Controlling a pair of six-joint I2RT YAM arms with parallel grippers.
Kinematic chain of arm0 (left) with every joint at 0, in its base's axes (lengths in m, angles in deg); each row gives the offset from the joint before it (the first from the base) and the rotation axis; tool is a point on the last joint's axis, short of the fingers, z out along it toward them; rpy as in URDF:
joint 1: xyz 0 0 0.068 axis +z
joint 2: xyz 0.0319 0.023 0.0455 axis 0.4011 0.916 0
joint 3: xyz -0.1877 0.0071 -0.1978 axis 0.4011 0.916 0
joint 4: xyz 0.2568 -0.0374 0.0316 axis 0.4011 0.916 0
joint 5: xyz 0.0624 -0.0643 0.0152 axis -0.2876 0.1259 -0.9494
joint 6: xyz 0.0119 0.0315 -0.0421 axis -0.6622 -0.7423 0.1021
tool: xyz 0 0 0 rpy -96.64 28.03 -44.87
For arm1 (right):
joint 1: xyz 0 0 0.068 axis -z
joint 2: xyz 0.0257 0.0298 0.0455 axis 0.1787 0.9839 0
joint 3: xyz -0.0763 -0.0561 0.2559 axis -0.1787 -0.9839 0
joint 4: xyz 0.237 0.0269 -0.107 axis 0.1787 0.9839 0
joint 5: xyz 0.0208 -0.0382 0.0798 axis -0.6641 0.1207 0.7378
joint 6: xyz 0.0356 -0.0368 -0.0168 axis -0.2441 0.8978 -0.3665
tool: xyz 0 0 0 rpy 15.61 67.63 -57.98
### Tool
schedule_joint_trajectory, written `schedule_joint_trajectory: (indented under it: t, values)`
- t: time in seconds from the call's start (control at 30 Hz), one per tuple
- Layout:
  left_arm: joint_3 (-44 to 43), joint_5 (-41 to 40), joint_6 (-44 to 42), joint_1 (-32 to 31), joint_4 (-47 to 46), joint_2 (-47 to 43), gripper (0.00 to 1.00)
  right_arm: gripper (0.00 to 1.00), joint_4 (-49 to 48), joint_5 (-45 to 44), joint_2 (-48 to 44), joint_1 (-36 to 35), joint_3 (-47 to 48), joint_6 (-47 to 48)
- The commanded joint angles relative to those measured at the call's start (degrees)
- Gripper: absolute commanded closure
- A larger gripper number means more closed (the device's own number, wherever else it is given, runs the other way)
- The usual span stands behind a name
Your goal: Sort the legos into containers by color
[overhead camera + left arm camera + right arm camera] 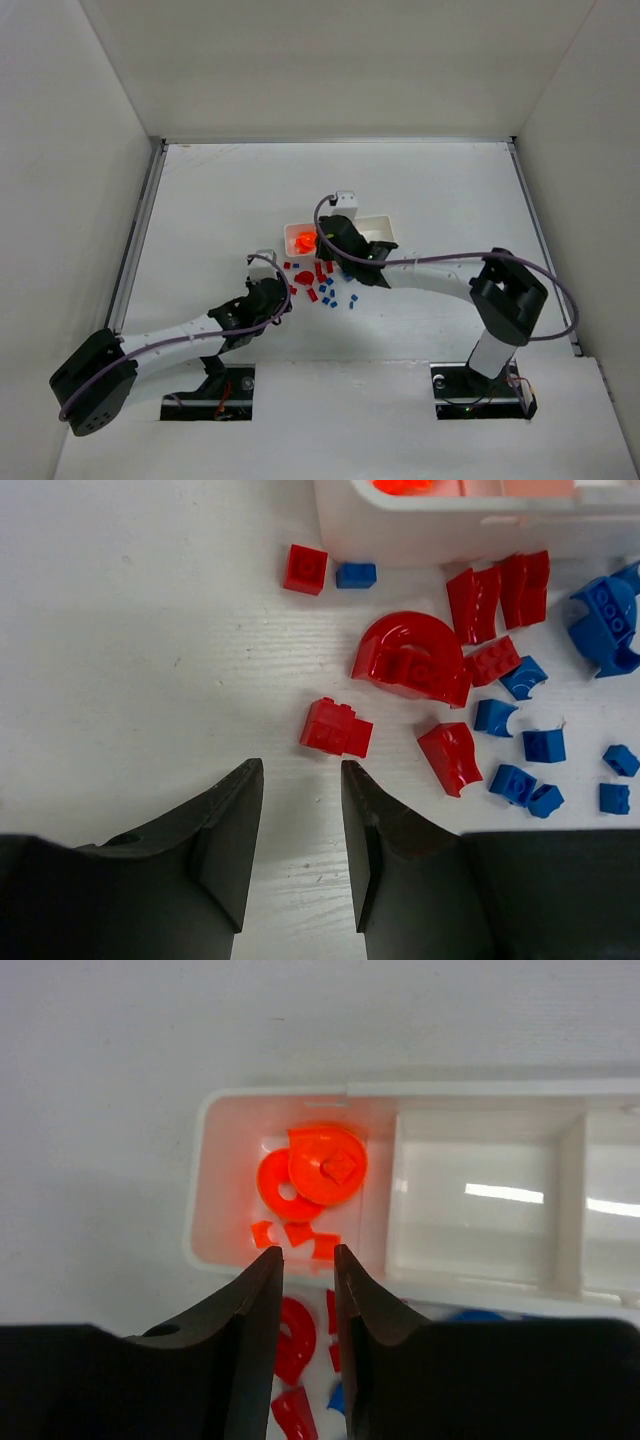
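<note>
Overhead, the white tray (388, 222) lies at the middle of the table, and its left compartment holds the orange pieces (302, 240). The red and blue legos (322, 287) are scattered on the table just near of the tray. The right gripper (324, 243) hangs over the tray's left end. The left gripper (288, 291) sits at the left edge of the scatter.

From the left wrist, the two fingers (225, 830) stand a little apart with nothing between them, just above the table. A red brick (335, 728) lies just beyond their tips. Farther off is a red arch (410, 658), with blue bricks (530, 745) to its right and the tray's near wall behind.

From the right wrist, the fingers (255, 1310) are narrowly parted and hold nothing. Their tips are over the near wall of the left compartment, where the orange discs and small bits lie. Red pieces show on the table below.
</note>
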State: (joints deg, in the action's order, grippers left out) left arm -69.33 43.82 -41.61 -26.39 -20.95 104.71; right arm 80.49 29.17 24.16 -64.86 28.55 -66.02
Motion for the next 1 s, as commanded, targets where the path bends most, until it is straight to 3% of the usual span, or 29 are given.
schedule_joint_trajectory:
  t: [0.0,0.13,0.33,0.5,0.8,0.97]
  values:
    - [-2.8,-1.4,0.1,-0.9,-1.9,2.1,0.65,0.72,-4.2,-3.4,-6.5,-1.8,-6.3,-0.2]
    - [-3.5,-2.2,-0.4,-1.2,-3.4,4.8,0.65,0.74,-5.4,-5.1,-10.9,-4.6,-13.6,-2.6]
    - [-3.8,-2.4,-1.2,-0.6,-6.1,6.7,0.65,0.58,-5.7,-9.8,-15.4,-9.5,-22.6,-6.9]
    - [-5.4,-2.4,-2.1,-0.2,-6.2,10.0,0.65,0.54,-5.5,-10.2,-18.0,-10.2,-27.9,-10.4]
    - [-6.4,-3.1,-2.1,1.0,-6.4,13.0,0.66,0.41,-6.0,-9.7,-16.6,-8.5,-27.5,-6.6]
    - [-6.2,-3.2,-2.1,1.0,-6.3,12.6,0.78,0.39,-6.1,-9.0,-13.0,-5.9,-24.6,-3.1]
